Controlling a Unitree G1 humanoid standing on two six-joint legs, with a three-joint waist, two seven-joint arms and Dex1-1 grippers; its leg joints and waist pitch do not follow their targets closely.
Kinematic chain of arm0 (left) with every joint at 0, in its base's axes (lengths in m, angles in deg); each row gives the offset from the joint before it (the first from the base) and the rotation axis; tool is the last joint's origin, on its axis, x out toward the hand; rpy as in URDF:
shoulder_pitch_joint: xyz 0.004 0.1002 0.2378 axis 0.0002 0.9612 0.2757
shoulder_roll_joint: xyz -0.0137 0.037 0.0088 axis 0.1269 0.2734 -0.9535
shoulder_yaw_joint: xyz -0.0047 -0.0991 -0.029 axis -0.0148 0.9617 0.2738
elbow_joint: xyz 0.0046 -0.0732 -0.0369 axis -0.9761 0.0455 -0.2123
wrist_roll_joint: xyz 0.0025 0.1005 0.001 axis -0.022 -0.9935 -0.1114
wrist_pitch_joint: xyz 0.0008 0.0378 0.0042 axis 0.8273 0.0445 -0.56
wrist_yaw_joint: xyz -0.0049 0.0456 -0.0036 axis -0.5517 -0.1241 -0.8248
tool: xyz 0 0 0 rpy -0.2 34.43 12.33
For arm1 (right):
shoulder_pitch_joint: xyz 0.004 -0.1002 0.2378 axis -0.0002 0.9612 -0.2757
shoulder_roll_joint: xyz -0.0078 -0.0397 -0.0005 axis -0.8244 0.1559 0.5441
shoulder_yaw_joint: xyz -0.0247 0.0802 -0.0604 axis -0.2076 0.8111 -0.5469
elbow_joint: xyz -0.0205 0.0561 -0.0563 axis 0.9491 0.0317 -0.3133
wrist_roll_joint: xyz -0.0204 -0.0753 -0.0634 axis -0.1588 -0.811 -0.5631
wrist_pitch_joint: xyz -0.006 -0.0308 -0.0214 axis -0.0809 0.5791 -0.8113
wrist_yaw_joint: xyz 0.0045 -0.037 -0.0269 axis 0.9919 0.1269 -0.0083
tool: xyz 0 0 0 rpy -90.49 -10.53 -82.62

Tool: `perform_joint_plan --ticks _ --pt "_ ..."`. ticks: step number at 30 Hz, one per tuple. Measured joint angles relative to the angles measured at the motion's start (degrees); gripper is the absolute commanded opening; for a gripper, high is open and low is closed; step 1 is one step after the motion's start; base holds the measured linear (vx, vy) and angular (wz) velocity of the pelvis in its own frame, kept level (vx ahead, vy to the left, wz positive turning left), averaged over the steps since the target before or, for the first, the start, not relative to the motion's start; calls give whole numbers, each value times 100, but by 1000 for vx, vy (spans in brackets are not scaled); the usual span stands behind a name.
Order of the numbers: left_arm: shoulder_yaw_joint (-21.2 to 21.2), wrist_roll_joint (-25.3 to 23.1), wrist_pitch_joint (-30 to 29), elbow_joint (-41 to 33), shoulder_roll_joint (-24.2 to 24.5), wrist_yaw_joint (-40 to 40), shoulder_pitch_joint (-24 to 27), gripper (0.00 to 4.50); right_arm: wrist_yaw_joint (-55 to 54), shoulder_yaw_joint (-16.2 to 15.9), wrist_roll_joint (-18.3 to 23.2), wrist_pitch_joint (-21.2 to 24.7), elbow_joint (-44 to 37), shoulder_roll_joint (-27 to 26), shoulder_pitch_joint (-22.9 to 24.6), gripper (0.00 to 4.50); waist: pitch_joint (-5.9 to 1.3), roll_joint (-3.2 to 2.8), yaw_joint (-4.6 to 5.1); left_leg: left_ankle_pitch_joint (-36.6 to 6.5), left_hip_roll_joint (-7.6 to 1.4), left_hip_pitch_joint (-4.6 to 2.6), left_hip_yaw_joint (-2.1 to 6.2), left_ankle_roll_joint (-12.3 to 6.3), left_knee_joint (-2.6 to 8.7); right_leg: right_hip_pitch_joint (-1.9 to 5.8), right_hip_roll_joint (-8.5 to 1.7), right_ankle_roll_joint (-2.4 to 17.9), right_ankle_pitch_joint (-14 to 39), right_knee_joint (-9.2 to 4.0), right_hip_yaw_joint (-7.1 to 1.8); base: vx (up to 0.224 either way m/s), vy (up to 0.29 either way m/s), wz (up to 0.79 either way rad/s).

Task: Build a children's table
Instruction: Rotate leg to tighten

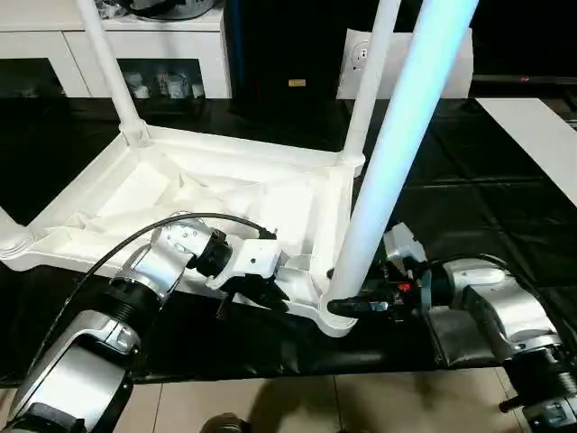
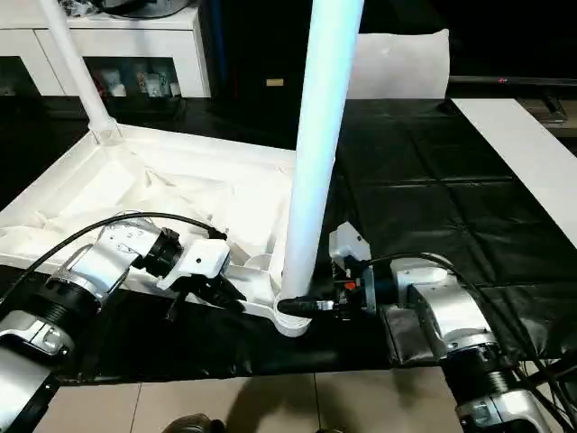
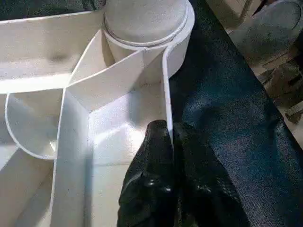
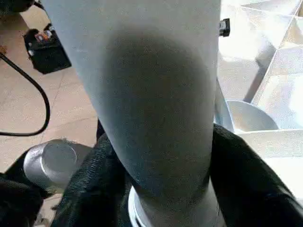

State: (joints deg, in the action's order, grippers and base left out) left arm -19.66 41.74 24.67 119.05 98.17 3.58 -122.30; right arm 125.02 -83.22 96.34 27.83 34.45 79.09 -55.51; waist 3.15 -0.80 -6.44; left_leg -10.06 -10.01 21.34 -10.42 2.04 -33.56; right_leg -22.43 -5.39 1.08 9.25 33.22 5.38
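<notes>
Left gripper (image 3: 169, 142) pinched on upturned tabletop (image 1: 225, 194) rim, right gripper (image 4: 161, 189) clasping near leg (image 1: 397, 153), leg tops cropped.

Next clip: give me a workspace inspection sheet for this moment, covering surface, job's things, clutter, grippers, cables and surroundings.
Surface: black sheet over a table; floor tiles beyond the near edge.
Job's things: tabletop lies underside up; four legs stand in corner sockets, among them the near leg and one cut off at the left edge.
Clutter: white flat bag behind the tabletop.
Grippers: left gripper shut on the tabletop's thin near wall; right gripper has a finger on each side of the near leg's base.
Cables: black cable loops over the left forearm.
Surroundings: white cabinet at the back, white board to the right.
</notes>
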Motion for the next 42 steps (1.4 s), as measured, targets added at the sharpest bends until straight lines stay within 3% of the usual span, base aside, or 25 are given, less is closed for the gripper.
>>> perform_joint_plan --ticks 7,15,18,22,25,29,30,31,34,36,39,42 --pt "16 5 -53 35 -31 -4 -14 0 -14 -10 -15 91 -17 0 -29 205 0 0 1 0 -1 -8 0 0 -2 8 0 0 0 2 0 0 0 0" --pt "222 -53 -937 31 -265 -571 -19 0 -1057 317 -15 586 -447 -308 364 204 -3 -8 36 1 -1 -56 0 2 -2 48 0 -40 24 -1 -1 0 0 0" --pt "393 -175 -1485 78 -444 -1234 -65 0 -2124 601 -247 747 -435 -759 356 204 -3 -8 157 4 2 -76 1 6 -4 57 0 -44 26 -8 -4 0 0 0" --pt "664 -257 -2349 92 -976 -2286 -114 0 -3843 990 -631 1045 -224 -1454 79 201 0 -12 446 3 6 -77 11 6 -25 58 -6 -49 30 -40 11 0 0 0" --pt "814 -261 -2731 90 -1256 -2826 -129 0 -4710 1140 -826 1262 -101 -1780 -149 201 2 -21 606 3 7 -63 59 5 -24 70 -5 -49 30 -116 69 0 0 0" --pt "887 -281 -2996 91 -1457 -3314 -190 0 -5410 1188 -1061 1376 45 -2036 -400 201 4 -31 723 2 7 -28 79 4 -25 62 -7 -49 30 -160 94 0 0 0" --pt "889 -281 -3007 90 -1470 -3335 -190 0 -5442 1188 -1084 1360 45 -2048 -399 255 4 -31 733 2 10 -28 78 4 -25 63 -8 -49 30 -160 91 0 0 0" --pt "895 -281 -3026 87 -1481 -3361 -192 0 -5475 1198 -1119 1324 47 -2080 -399 267 4 -32 741 2 11 -28 78 4 -25 63 -8 -48 29 -160 88 0 0 0" --pt "894 -285 -3035 63 -1496 -3384 -192 0 -5475 1202 -1118 1194 46 -2118 -358 274 3 -32 743 2 12 -26 75 3 -23 61 -8 -46 28 -159 81 0 0 0" --pt "873 -290 -3031 33 -1495 -3375 -191 0 -5473 1208 -1117 1096 5 -2113 -287 309 3 -32 732 1 14 -23 73 2 -21 58 -7 -42 25 -157 74 0 0 0" --pt "785 -291 -2660 -17 -1382 -3213 -113 0 -5216 1203 -1047 852 -129 -2045 -91 318 4 -32 698 1 17 -18 63 1 -16 45 -2 -21 10 -143 51 0 0 0" --pt "711 -245 -2336 -206 -1156 -2915 36 0 -4533 1134 -897 524 -212 -1669 114 356 4 -31 644 -11 17 -13 49 3 -6 31 -1 -17 -52 -138 37 0 0 0"
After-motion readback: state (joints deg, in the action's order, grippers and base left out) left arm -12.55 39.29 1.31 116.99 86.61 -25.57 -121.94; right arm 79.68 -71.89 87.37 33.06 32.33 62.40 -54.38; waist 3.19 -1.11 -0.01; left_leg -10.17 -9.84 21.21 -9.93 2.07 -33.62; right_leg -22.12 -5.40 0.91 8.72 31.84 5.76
